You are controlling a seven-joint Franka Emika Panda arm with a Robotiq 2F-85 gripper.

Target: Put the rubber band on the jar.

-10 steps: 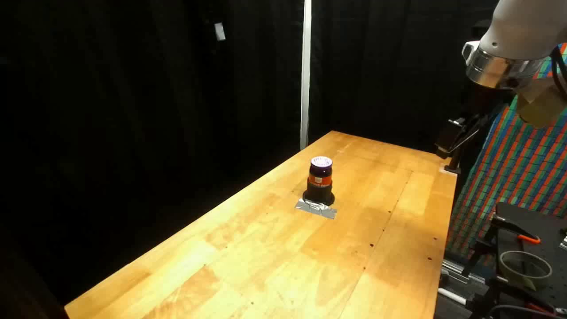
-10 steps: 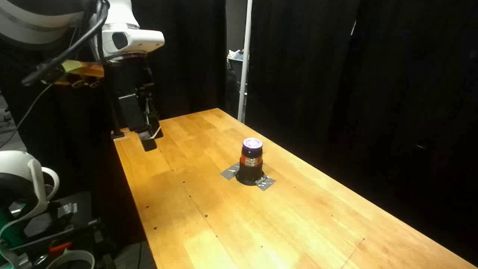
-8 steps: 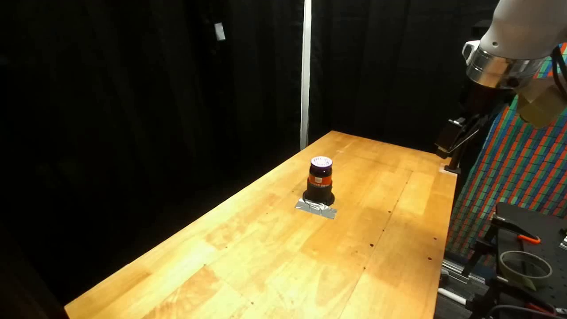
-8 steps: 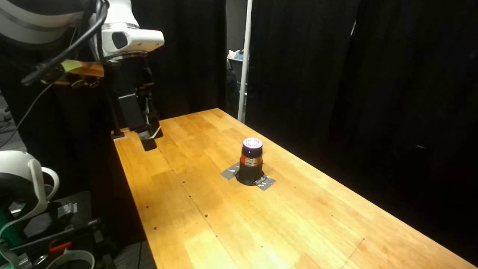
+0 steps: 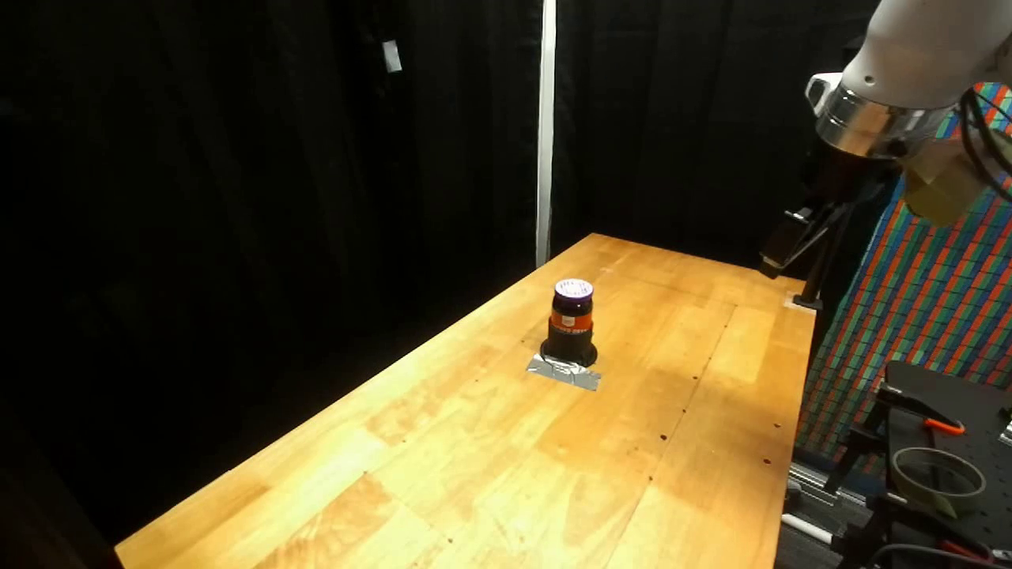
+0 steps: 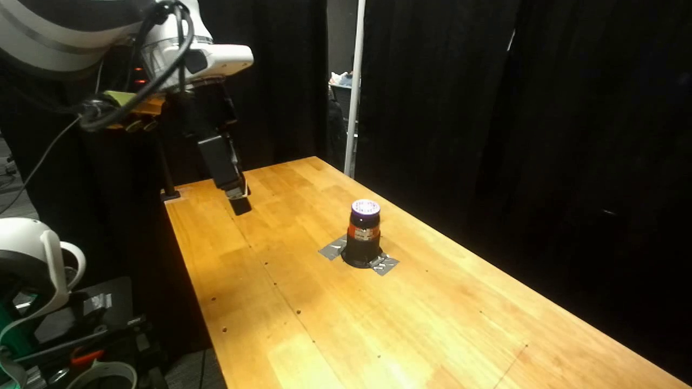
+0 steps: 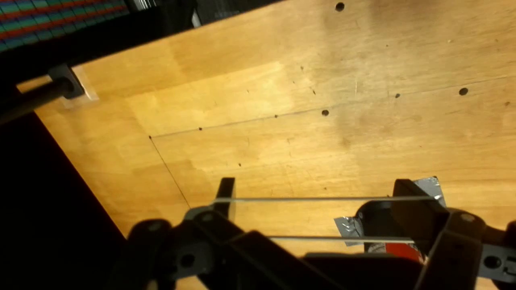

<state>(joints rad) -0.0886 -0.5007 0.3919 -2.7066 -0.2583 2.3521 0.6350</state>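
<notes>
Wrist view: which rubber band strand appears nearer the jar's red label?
The lower strand, passing just above the red label in the picture; the upper strand runs farther up.

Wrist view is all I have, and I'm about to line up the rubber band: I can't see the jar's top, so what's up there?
Observer: In an exterior view, the jar wears a pale lid with a purple rim.
Operator: On my screen a finger overlaps the black holder. Are we touching the jar?
Observer: No, both exterior views show the gripper well apart from the jar.
Operator: And is the jar leaning? I get only a sliver of its label.
Observer: No, both exterior views show it standing upright.
</notes>
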